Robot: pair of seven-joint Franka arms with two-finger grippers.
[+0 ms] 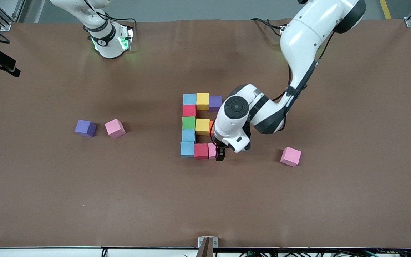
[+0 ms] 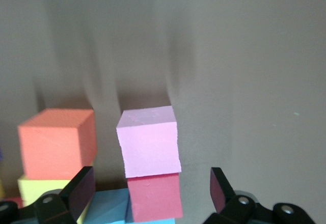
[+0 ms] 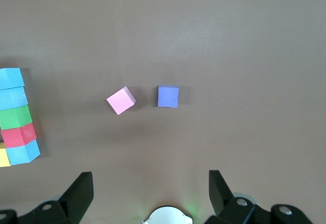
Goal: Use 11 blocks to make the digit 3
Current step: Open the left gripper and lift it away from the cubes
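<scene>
Overhead, the blocky multicoloured foam-cube digit 3 (image 1: 200,125) lay at mid-bench. The left gripper (image 1: 220,154) stood low over the small pink foam cube (image 1: 212,150) ending the bar nearest the front camera. The right gripper was at the left edge of this view; that arm waited. Three spare cubes lay apart.

Next, the left wrist view showed the jaws open, straddling that pink cube, beside the orange foam cube (image 2: 57,142).

Lastly, the right wrist view showed the right gripper (image 3: 150,192) with jaws open, high over the bench.

Risk: a sideways withdrawal could drag a finger against the pink cube and break the figure.
</scene>
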